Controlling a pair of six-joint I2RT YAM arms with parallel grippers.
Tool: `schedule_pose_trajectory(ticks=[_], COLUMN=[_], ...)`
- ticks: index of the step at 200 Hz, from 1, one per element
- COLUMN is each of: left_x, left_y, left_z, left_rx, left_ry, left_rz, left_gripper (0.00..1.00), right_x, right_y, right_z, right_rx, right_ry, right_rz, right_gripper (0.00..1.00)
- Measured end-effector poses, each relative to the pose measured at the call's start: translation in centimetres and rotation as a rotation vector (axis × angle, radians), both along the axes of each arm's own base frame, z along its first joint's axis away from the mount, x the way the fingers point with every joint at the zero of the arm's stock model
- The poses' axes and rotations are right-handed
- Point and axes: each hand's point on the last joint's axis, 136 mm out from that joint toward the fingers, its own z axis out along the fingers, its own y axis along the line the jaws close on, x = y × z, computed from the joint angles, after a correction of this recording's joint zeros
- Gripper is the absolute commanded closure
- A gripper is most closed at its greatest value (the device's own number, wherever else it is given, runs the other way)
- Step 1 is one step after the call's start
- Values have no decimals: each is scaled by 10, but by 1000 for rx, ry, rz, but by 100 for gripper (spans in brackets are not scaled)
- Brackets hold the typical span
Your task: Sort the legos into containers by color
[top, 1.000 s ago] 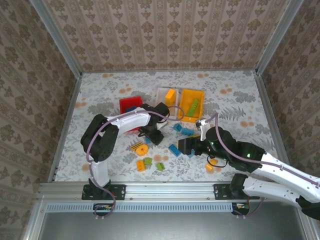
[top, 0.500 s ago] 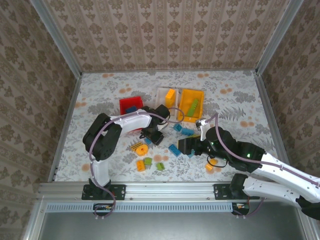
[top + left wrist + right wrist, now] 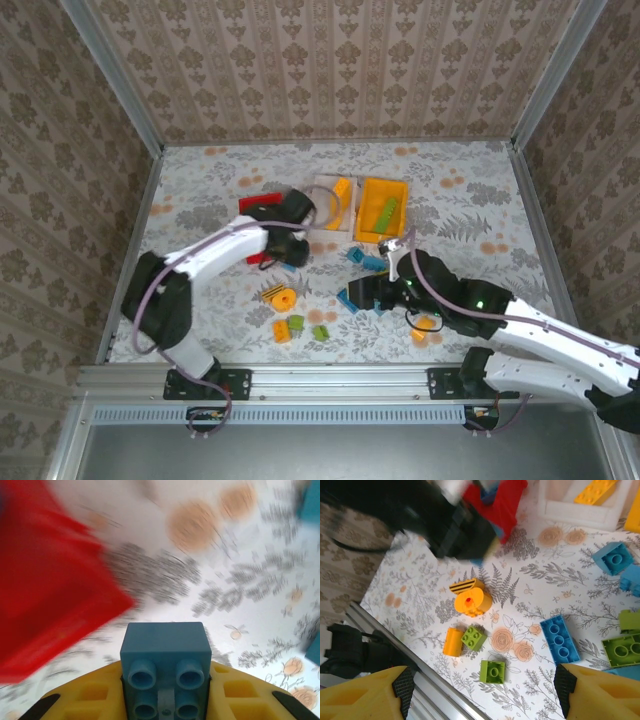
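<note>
A: What's diff vs a sec ago?
B: The left gripper [image 3: 165,695] lifted up, still just beside the red bin [image 3: 45,605], elbow swung out left. Jaws closed in, now pinching a blue brick [image 3: 165,650].
A: Other side?
B: The right gripper [image 3: 365,294] crept a bit left, now right by the flat blue brick [image 3: 347,298].

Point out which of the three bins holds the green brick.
The orange-yellow bin, rightmost in the row: a long green brick lies inside it. The white bin beside it holds an orange brick instead.
</note>
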Motion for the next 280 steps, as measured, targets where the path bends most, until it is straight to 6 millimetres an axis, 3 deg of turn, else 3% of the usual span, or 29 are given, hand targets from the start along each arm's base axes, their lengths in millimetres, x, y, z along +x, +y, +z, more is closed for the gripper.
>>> schedule_pose_trajectory(ticks=[14, 28, 46, 65, 88, 120, 155, 209, 236, 258, 280], left_x=[18, 33, 47, 62, 79, 90, 93, 95, 93, 90, 88], left_y=[28, 54, 78, 87, 87, 84, 84, 76, 69, 65, 63], left_z=[25, 35, 32, 19, -5, -39, -51, -48, -40, -23, 12], left_rx=[-51, -74, -78, -68, -43, -14, -9, -34, -50, -69, -121], left_ry=[-53, -76, -64, -30, 18, 74, 91, 79, 68, 37, -35], left_rz=[121, 222, 314, 362, 391, 413, 427, 430, 425, 428, 445], left_gripper=[76, 76, 76, 77, 75, 72, 61, 41, 40, 40, 36], right_x=[4, 10, 19, 29, 40, 56, 65, 67, 69, 72, 73], right_y=[8, 18, 31, 39, 43, 34, 23, 6, -6, -19, -33], right_z=[-4, -2, 5, 12, 15, 13, 7, -10, -9, -8, -13], right_rx=[-24, -32, -28, -19, -18, -29, -30, -66, -76, -90, -135], right_ry=[3, -7, -26, -46, -52, -51, -31, 10, 5, 2, 6], right_rz=[16, 31, 44, 40, 18, -50, -107, -154, -189, -228, -267], right_gripper=[23, 23, 23, 23, 24, 24, 24, 24, 24, 28, 31])
